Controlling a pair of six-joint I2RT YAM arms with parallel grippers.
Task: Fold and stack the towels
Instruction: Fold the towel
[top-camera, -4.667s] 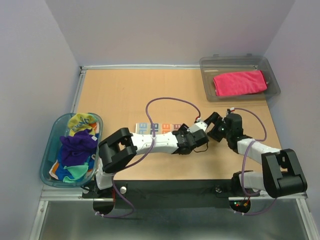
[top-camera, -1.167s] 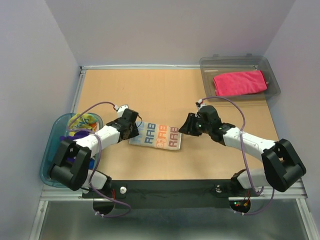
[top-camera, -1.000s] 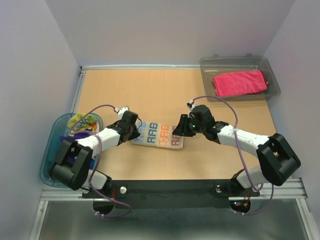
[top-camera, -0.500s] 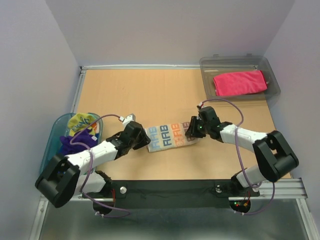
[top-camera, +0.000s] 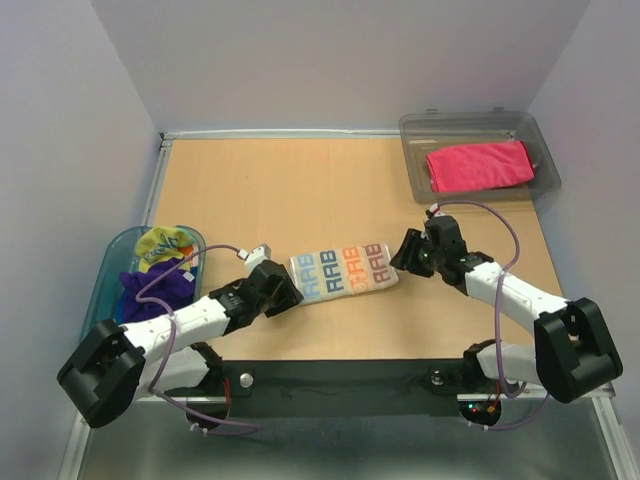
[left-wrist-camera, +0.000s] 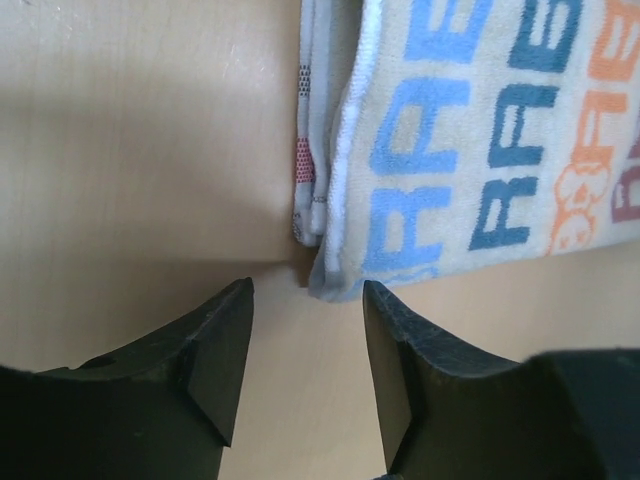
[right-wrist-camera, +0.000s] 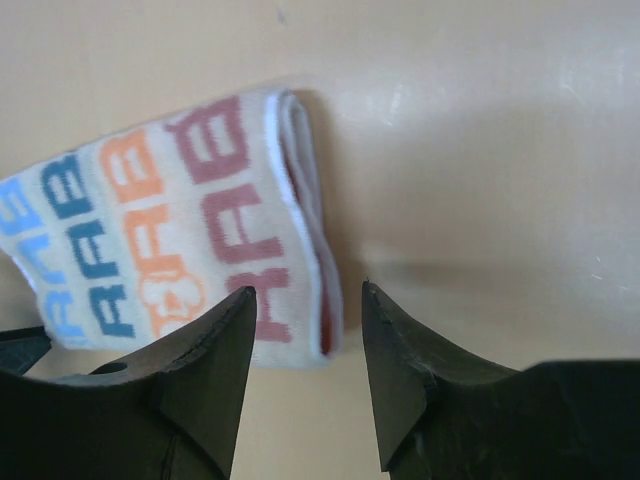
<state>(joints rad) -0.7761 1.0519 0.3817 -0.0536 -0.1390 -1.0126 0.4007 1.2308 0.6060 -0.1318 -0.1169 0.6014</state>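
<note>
A folded white towel with big blue, orange and pink letters lies flat near the table's front middle. My left gripper stands open just off its left end; in the left wrist view the towel has its near corner just ahead of the left gripper. My right gripper is open at the right end; in the right wrist view the towel has its folded edge lying under the gap of the right gripper, ungripped. A pink towel lies folded in the grey bin. Yellow and purple towels are heaped in the tub.
The blue-rimmed oval tub sits at the table's left edge beside my left arm. The clear grey plastic bin stands at the back right corner. Bare wooden table stretches behind the lettered towel.
Both grippers have closed partway beside the lettered towel. The left arm drew back toward the near left, the right arm barely moved. The towel now lies folded slightly further right.
</note>
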